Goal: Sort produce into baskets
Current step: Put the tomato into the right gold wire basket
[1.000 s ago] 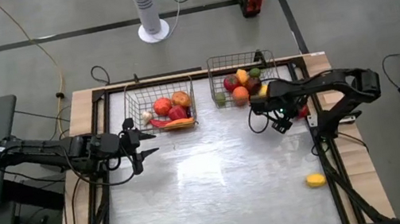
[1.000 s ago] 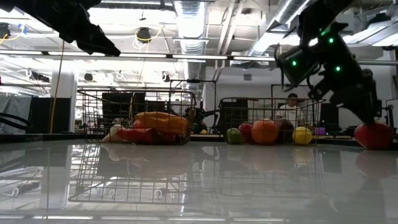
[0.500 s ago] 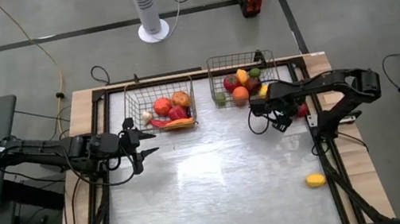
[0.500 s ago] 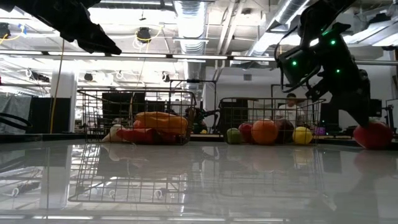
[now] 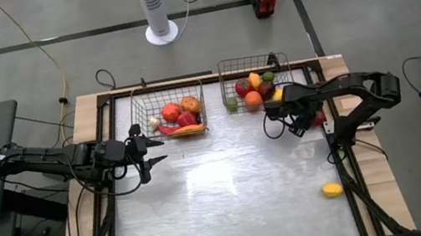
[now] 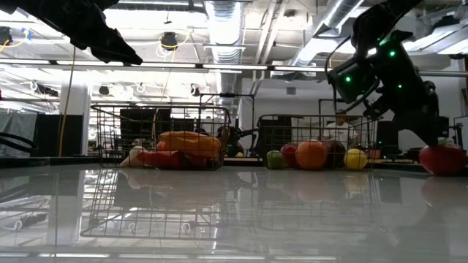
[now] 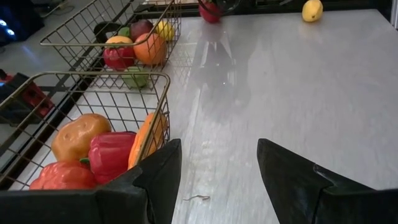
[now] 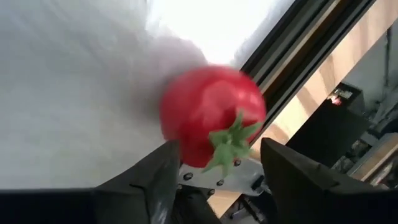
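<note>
A red tomato with a green stem (image 8: 211, 118) lies on the table near its right edge and also shows in the low view (image 6: 441, 158). My right gripper (image 8: 217, 152) is open just behind it, one finger on either side, and I see no touch. It also shows in the high view (image 5: 311, 121). My left gripper (image 5: 152, 148) is open and empty in front of the left basket (image 5: 142, 112), which holds red and orange produce. The right basket (image 5: 224, 72) holds several fruits. A yellow lemon (image 5: 332, 190) lies on the table at the near right.
The table's dark frame rail and wooden edge (image 8: 311, 81) run close behind the tomato. The two wire baskets stand side by side at the far edge. The middle and near left of the tabletop (image 5: 224, 201) are bare.
My right gripper has gone a little toward the table's right edge, closer to the tomato. The tomato stays where it was.
</note>
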{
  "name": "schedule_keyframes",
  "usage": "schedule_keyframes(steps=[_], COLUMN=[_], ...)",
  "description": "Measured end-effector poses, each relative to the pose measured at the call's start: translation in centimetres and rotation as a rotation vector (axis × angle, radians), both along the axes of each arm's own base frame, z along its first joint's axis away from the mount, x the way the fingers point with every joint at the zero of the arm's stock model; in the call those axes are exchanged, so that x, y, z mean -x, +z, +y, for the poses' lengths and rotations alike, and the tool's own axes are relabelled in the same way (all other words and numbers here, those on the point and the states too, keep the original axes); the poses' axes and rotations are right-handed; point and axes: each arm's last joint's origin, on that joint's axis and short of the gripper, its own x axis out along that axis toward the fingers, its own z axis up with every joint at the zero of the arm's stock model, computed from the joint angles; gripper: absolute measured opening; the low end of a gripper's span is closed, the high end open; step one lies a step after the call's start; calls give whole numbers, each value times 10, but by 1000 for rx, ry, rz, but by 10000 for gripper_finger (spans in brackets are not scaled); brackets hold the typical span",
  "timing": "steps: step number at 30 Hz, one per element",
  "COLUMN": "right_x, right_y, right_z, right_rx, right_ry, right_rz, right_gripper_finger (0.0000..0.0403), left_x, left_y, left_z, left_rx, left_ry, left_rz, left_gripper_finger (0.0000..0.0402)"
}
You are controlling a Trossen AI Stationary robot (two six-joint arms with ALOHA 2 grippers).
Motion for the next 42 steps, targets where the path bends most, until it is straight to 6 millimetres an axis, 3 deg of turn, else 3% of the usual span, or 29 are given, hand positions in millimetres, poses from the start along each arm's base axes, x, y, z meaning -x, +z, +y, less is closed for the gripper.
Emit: schedule_keyframes(steps=[10,23,32,42], right_x=[12,12,12,-11], right_y=[-15,-15,-10,31], right_z=[3,2,4,9], right_rx=[-24,-10,-6,81], right_ry=[-26,-17,-6,35], right_rz=[36,37,70,37], right_gripper_finger=[174,20,17,17], left_x=[0,0,0,0], left_y=[0,0,0,0], left_z=[0,0,0,0], left_rx=[-2,-2,-2,-2], left_ry=[-1,0,0,0], left_rz=[2,1,1,0], left_gripper_finger=[199,199,199,199])
